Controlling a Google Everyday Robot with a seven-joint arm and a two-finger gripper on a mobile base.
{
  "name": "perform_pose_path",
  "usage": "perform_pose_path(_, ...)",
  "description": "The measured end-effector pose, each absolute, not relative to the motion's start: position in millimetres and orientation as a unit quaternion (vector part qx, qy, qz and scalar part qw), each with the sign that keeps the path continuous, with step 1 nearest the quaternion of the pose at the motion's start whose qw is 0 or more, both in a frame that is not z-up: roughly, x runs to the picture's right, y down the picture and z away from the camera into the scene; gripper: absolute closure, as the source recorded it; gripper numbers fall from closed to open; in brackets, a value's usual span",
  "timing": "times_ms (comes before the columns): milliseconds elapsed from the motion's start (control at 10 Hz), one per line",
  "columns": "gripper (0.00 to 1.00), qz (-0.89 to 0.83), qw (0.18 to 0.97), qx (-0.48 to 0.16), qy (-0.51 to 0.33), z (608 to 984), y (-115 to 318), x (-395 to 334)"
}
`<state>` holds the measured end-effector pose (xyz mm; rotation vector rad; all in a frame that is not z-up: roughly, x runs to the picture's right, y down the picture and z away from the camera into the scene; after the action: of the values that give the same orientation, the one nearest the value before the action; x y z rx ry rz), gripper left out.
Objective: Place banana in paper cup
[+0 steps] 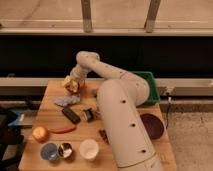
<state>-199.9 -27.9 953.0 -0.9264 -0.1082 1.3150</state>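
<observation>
We count three cups, one the paper cup (89, 148), and one banana (67, 82) at the gripper (75, 85); its grip we cannot tell.

Pale banana (68, 82) at gripper (74, 86), far-left; white paper cup (89, 149) front.

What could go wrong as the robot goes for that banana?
The gripper is at the banana near the table's far edge; a nudge might push it off. The paper cup sits at the near edge, beside the metal cup and blue cup, so a slightly off drop could land in a neighbour.
</observation>
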Motion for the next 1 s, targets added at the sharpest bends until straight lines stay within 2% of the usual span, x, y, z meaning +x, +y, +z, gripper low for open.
perform_pose_path(100, 0.48, 0.591, 0.688, -0.419, -0.052, 954, -29, -199)
perform_pose_path(300, 0.65, 0.591, 0.686, -0.421, -0.053, 953, -30, -202)
perform_pose_path(400, 0.78, 0.591, 0.686, -0.42, -0.053, 952, -30, -201)
perform_pose_path(600, 0.95, 0.592, 0.687, -0.418, -0.054, 949, -33, -200)
perform_pose_path(700, 1.0, 0.593, 0.687, -0.416, -0.055, 946, -35, -200)
perform_pose_path(1000, 1.0, 0.593, 0.688, -0.415, -0.054, 925, -43, -190)
